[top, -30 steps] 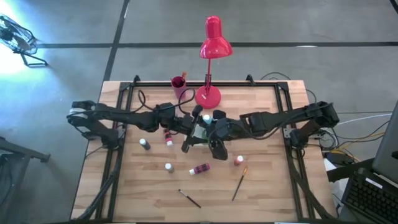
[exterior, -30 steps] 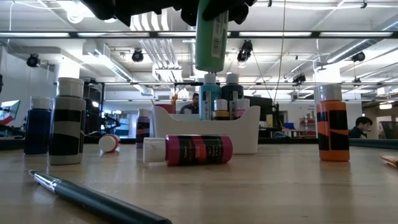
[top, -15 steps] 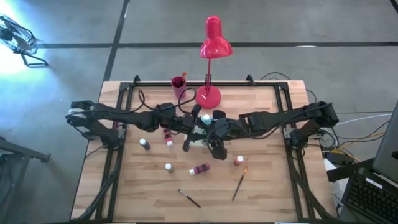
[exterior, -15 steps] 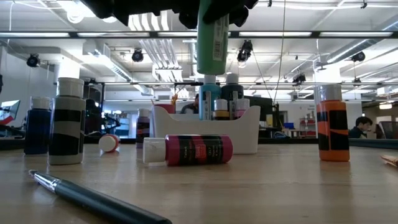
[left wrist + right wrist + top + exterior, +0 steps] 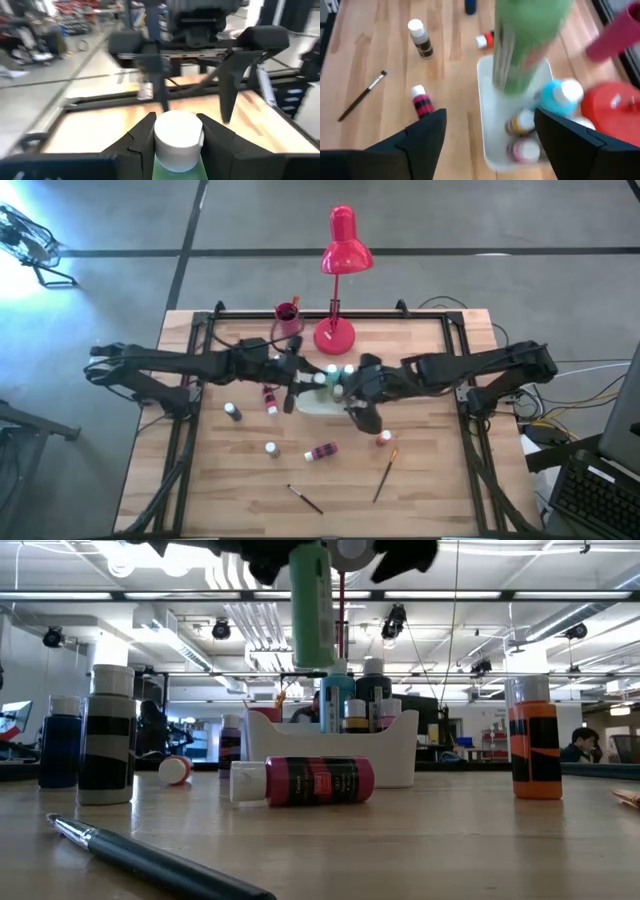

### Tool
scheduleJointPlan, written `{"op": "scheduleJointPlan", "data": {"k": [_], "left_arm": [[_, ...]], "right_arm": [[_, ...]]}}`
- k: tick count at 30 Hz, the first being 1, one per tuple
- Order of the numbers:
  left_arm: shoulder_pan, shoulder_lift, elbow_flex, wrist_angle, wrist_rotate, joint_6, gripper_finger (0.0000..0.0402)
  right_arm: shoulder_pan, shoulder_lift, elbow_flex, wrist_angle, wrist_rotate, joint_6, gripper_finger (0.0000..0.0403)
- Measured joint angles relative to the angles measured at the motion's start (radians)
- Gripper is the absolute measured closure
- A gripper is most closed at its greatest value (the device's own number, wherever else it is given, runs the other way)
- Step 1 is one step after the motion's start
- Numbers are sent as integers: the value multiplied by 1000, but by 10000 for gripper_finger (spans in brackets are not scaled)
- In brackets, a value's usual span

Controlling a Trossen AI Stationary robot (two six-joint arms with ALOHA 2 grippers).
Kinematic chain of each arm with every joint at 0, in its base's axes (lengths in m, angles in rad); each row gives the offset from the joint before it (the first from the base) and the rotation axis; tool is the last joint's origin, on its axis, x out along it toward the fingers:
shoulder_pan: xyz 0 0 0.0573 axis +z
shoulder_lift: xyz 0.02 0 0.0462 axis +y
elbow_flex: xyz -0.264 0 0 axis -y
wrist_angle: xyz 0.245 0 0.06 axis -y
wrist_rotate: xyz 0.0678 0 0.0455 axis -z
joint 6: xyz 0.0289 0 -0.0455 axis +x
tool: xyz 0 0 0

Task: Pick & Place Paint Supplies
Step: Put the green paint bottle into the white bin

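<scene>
Green paint bottle [image 5: 312, 605] hangs cap-up over the white tray's [image 5: 400, 755] left end, clamped in the left gripper [image 5: 178, 131], while the right gripper [image 5: 490, 135] backs away from it, open and empty, so a skewed release could topple bottles already standing there.

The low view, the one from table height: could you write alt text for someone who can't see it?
A green paint bottle hangs in a robot gripper above a white tray holding several small bottles. On the wooden table a pink bottle lies on its side before the tray, a black-and-white bottle and blue bottle stand left, an orange one right.
</scene>
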Motion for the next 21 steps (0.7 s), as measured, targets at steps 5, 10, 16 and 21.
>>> {"op": "scheduleJointPlan", "data": {"k": [5, 10, 16, 21], "left_arm": [[10, -39, -45, 1, -36, 14, 280], [26, -46, -95, 77, -43, -2, 280], [31, -45, -151, 88, -43, -28, 280], [47, -48, -190, 129, -45, -46, 280]], "right_arm": [[7, -109, -25, -130, 125, 120, 106], [9, -242, -100, -197, 270, 238, 129], [6, -419, -232, -205, 476, 368, 160], [-26, -540, -327, -197, 530, 452, 182]]}}
